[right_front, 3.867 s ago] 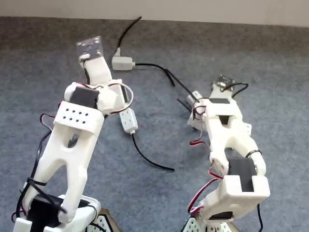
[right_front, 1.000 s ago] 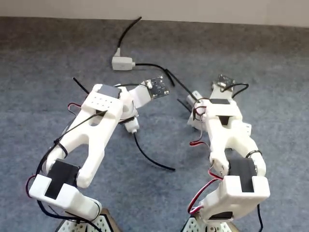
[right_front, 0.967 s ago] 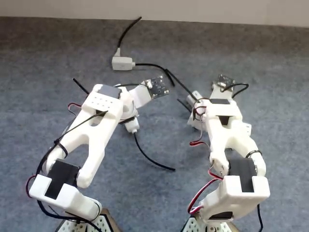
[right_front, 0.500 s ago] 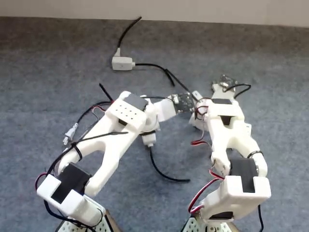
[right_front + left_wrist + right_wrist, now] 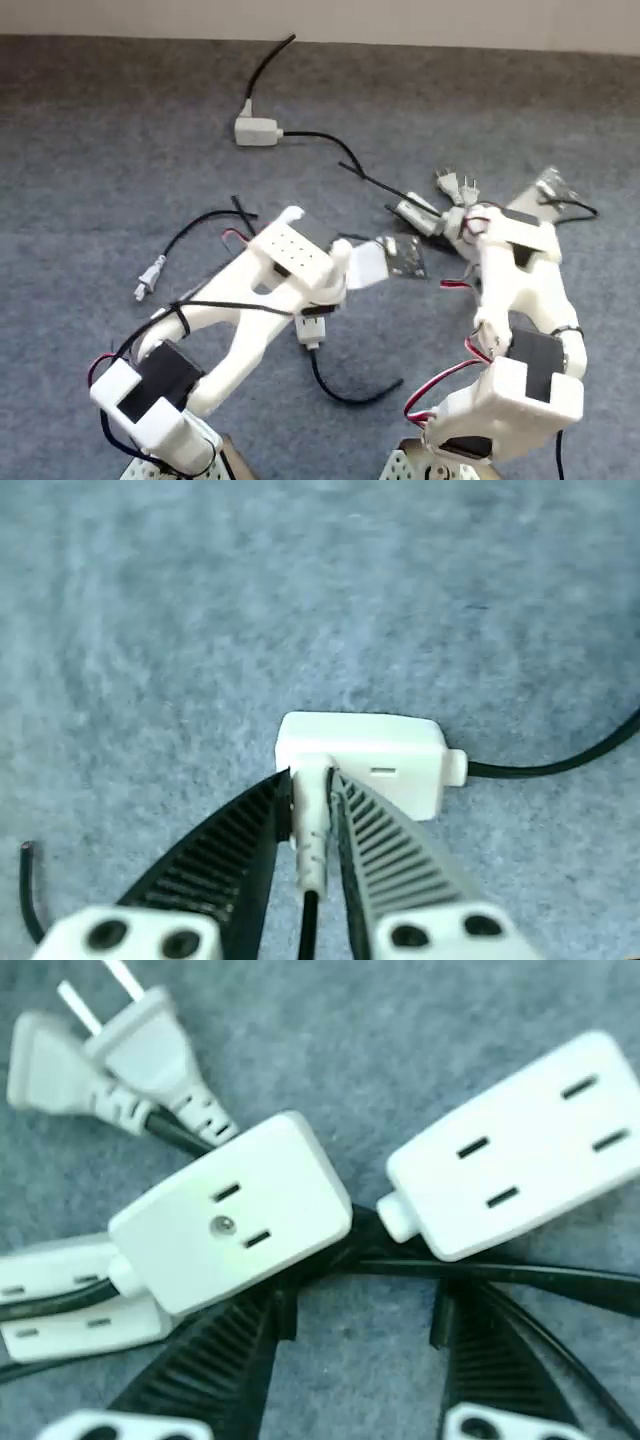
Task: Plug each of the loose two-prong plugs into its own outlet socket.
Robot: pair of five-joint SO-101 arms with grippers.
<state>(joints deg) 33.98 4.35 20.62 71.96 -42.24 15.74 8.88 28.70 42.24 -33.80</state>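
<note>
Left gripper (image 5: 310,780) clamped on a white plug (image 5: 312,830), nose against its outlet block (image 5: 365,765) at mid-table.
The plug's long axis runs along the fingers (image 5: 235,835). Right gripper (image 5: 365,1310), spread apart, straddles black cords (image 5: 520,1275) amid crowded sockets (image 5: 235,1210); open carpet (image 5: 100,150) lies ahead.

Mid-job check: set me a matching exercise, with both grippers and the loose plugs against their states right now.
1 left gripper
2 right gripper
3 lone plug
4 pair of plugs

A open over black cords
B shut on a white plug at a socket block
C alone on the carpet
D side by side, prongs bare

Pairs: 1-B, 2-A, 3-C, 4-D
</note>
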